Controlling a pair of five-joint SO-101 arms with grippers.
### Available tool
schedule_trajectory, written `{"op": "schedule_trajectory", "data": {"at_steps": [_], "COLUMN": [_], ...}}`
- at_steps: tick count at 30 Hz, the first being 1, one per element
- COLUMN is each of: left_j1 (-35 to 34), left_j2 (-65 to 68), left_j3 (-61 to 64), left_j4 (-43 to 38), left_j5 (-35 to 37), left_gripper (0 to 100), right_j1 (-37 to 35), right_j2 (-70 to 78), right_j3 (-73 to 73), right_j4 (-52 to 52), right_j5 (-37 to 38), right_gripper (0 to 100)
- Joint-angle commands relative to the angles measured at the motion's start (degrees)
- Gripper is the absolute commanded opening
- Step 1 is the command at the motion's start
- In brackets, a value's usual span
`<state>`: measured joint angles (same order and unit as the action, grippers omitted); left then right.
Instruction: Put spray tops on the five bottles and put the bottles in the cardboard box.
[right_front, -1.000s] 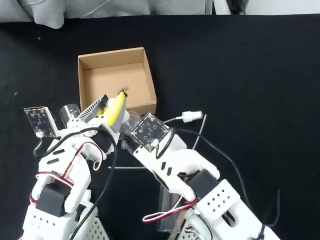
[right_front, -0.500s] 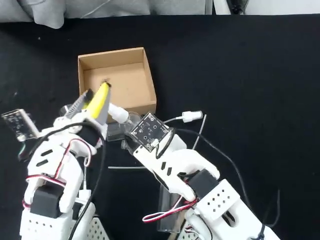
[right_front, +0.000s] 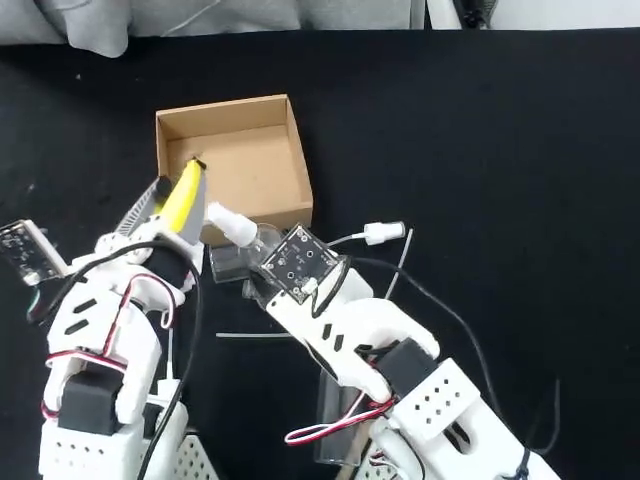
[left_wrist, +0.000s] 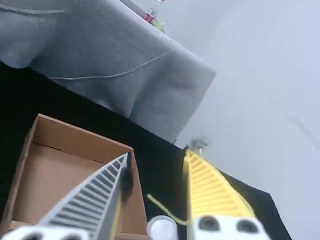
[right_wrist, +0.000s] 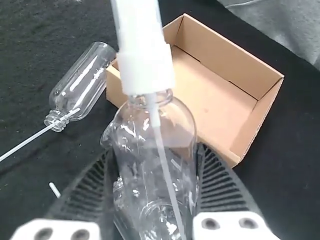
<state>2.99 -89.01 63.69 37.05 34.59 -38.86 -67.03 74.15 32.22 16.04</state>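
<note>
The right gripper (right_wrist: 152, 170) clamps a clear bottle (right_wrist: 150, 145) with a white spray top (right_wrist: 142, 55) fitted, just below the cardboard box (right_front: 225, 105), left of centre in the high view. The left gripper (right_front: 172, 185) hangs open over the box's lower-left corner. A loose spray top (right_front: 383, 233) lies right of the box.

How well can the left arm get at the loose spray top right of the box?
Probably not easily: the right end effector, shut on a bottle, sits between the left end effector and that spray top.
</note>
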Motion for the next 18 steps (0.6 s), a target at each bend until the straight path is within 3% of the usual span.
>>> {"op": "schedule_trajectory", "data": {"at_steps": [1,15,18], "left_j1": [-4.70,-6.29,-6.29], "left_j2": [-0.70,-0.70,-0.70], "left_j3": [-1.63,0.40,0.40], "left_j4": [-1.05,-1.05,-1.05], "left_j5": [0.53,0.35,0.26], "left_gripper": [16,16,16], "right_j1": [-0.35,-0.35,-0.35], "right_j2": [-1.10,-1.19,-1.19], "right_j3": [-0.92,-0.84,-0.84], "right_j4": [-2.20,-7.56,-9.93], "right_j5": [-0.35,-0.62,-4.04], "right_gripper": [9.2,9.2,9.2]}}
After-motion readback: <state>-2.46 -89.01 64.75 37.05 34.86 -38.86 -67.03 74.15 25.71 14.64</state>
